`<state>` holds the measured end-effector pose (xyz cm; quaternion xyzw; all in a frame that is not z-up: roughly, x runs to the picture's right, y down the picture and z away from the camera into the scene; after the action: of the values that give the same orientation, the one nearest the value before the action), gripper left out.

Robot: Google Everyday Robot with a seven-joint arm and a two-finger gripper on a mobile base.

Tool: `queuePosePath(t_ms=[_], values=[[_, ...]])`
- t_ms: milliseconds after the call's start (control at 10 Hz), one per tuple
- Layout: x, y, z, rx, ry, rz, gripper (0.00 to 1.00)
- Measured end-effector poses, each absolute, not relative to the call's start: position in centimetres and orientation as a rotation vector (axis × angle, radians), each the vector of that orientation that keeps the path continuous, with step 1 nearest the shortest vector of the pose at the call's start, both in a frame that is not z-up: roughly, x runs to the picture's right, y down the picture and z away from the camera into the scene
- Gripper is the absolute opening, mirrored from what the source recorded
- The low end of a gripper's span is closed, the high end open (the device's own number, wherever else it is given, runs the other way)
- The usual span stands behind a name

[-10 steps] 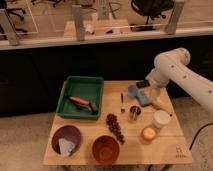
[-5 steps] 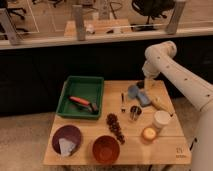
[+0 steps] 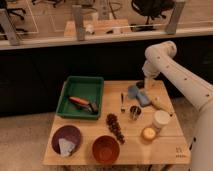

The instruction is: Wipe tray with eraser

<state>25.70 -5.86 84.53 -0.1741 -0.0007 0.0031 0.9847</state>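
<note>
Your pincer (image 3: pixel 142 86) hangs wide open and empty above the blue-grey pads (image 3: pixel 138 95); the red-handled tool (image 3: pixel 93 106) lies in the tray (image 3: pixel 88 87).

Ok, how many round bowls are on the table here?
2. A dark purple bowl at the near left corner, and an orange-brown bowl just right of it. None looks hidden. The hand is over the blue-grey pads, back right.

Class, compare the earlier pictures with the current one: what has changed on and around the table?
The arm swung its bend toward the tray, so it hangs steeper; the gripper shifted too, above the blue-grey pads. Nothing was grasped or released. The tray, the red-handled tool inside it and the bowls stayed put.
</note>
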Motion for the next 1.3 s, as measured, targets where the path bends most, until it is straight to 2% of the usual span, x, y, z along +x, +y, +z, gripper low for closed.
queuePosePath(t_ms=[500,900,1300], values=[[31.0,-11.2,90.3,-0.226,-0.057,-0.027,0.8],[32.5,-9.7,95.5,-0.211,-0.046,-0.098,0.8],[32.9,-9.2,98.5,-0.225,-0.018,-0.118,0.8]])
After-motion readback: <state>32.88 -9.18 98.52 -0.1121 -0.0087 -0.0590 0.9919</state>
